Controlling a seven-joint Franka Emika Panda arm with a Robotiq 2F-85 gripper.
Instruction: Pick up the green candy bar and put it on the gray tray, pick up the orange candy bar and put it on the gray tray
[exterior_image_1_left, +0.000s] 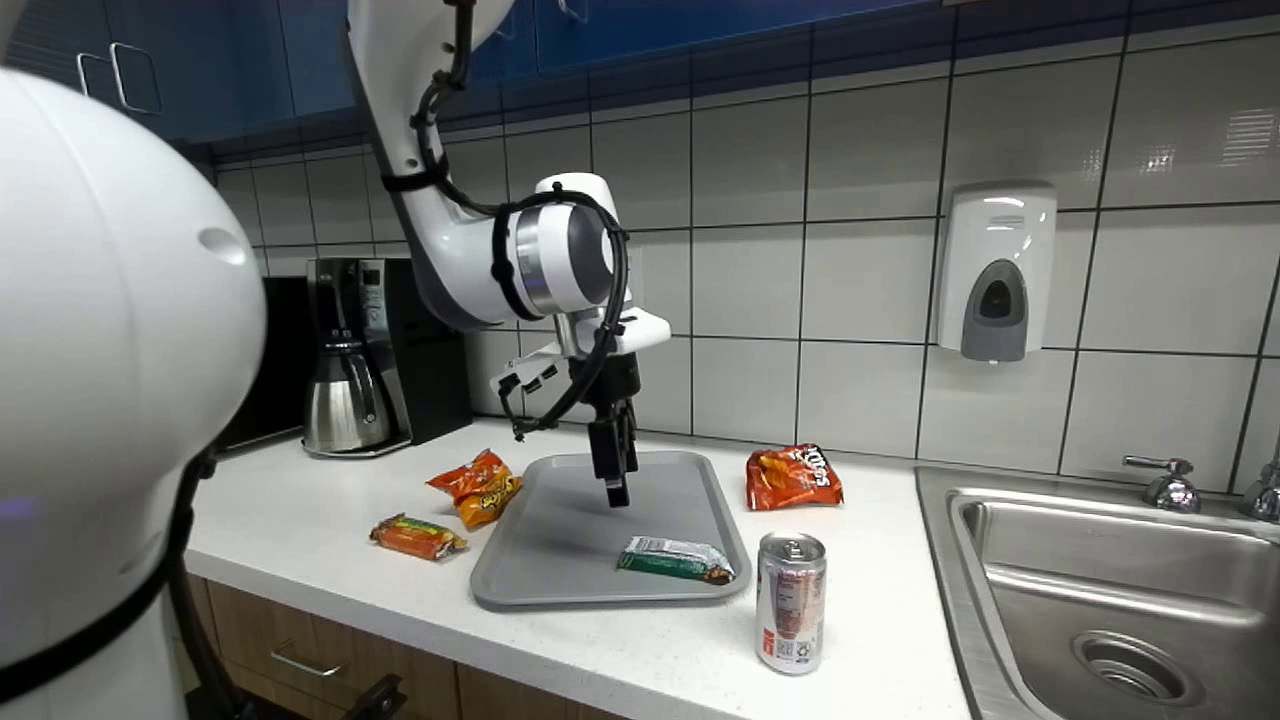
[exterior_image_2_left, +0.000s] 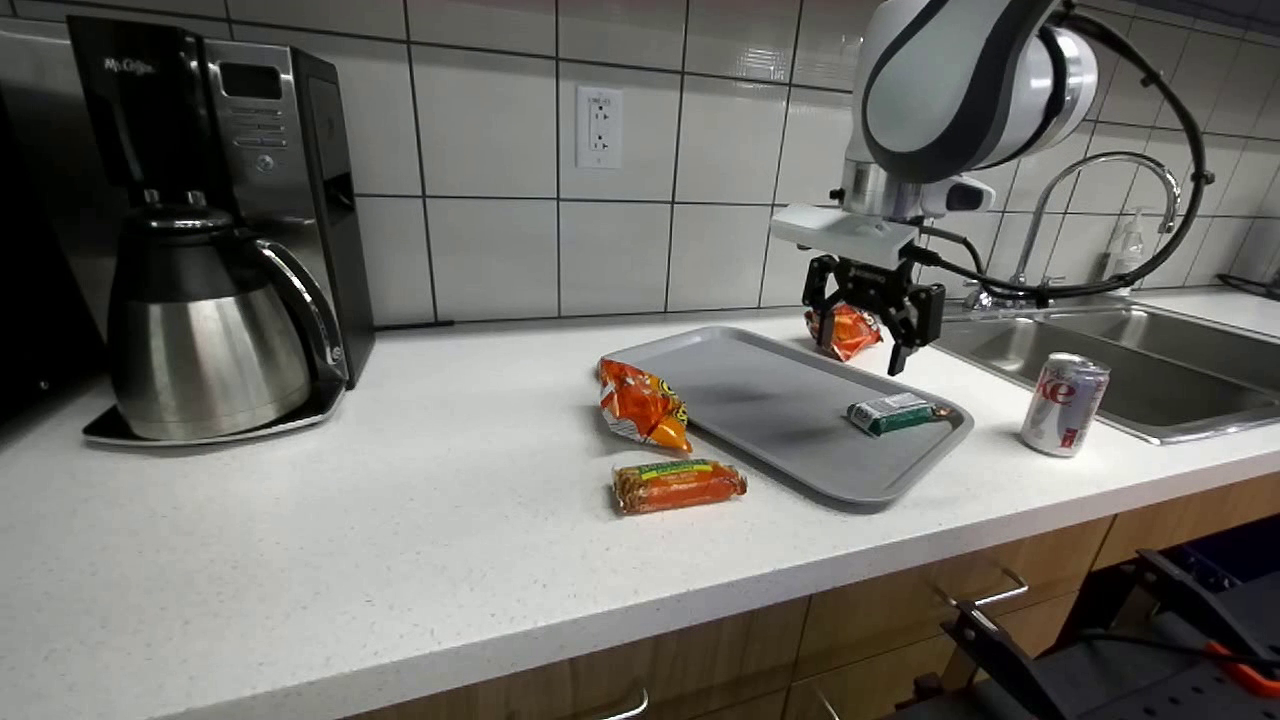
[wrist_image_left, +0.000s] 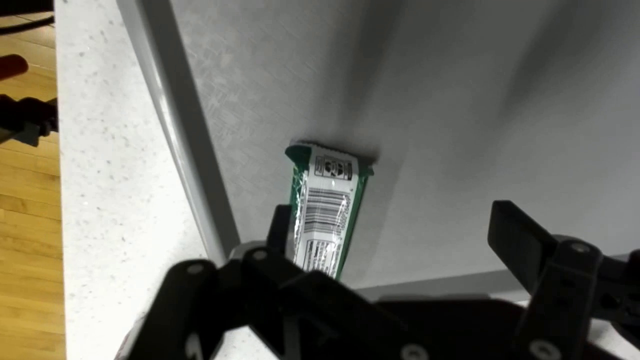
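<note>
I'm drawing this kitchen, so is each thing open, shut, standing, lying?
Gripper: open, empty
Green candy bar: wrapped, lying on the gray tray
Orange candy bar: wrapped, lying on the counter
Gray tray: flat
Silver can: standing
Coffee pot: standing
Snack bag near the orange candy bar: can't tell if opened
Snack bag beyond the silver can: can't tell either
Drawers: shut
Cabinet doors: shut

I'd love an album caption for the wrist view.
Open pincer over the gray tray, where the green candy bar lies barcode up.

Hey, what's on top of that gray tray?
A green candy bar lies on the gray tray, near the corner by the soda can, its barcode facing up. The tray surface beneath the bar is covered and cannot be seen.
</note>
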